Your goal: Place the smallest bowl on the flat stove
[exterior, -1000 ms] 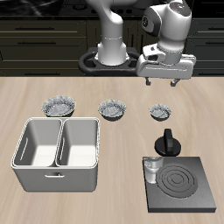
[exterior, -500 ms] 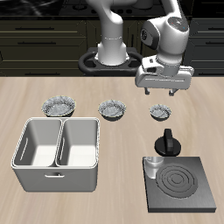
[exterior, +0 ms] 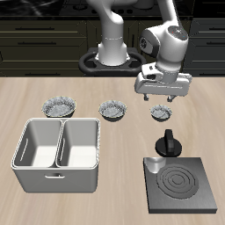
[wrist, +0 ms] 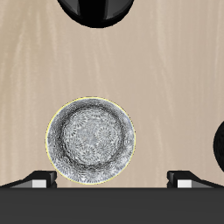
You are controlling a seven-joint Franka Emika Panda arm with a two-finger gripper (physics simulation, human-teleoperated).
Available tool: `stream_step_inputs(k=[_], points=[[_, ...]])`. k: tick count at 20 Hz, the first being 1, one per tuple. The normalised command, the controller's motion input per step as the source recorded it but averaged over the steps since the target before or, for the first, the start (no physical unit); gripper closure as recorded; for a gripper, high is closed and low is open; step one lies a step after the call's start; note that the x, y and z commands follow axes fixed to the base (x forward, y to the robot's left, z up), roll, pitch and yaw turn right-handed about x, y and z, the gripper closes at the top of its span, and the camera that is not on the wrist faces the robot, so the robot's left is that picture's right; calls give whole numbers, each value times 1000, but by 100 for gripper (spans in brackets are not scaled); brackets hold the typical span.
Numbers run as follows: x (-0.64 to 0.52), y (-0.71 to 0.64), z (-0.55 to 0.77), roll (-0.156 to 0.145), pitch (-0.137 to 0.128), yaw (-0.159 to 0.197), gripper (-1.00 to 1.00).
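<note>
Smallest bowl (exterior: 161, 112), patterned, on counter (exterior: 105, 136): likely light, rigid, slippery; grasp by smooth rim; gripper (exterior: 162, 98) fingers wide, empty.

The smallest bowl (exterior: 161, 112) sits upright on the tabletop — well behind the flat stove (exterior: 182, 185), black, ring-burnered.

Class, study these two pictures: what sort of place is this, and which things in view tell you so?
Probably a simulated kitchen worktop. A flat stove with a ring burner lies on a wooden table, three patterned bowls stand in a row, the smallest bowl under the gripper, and dark cabinets line the back.
</note>
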Motion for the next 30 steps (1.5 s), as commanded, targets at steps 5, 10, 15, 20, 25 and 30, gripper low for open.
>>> stream_step_inputs(k=[5, 10, 15, 20, 25, 30], points=[[3, -99, -304, -9, 24, 8, -100], [-23, -83, -155, -9, 10, -3, -100], [-32, 2, -167, 7, 12, 13, -100], [34, -31, -286, 10, 41, 7, -100], [48, -44, -340, 17, 50, 6, -100], [-29, 4, -198, 36, 35, -23, 100]])
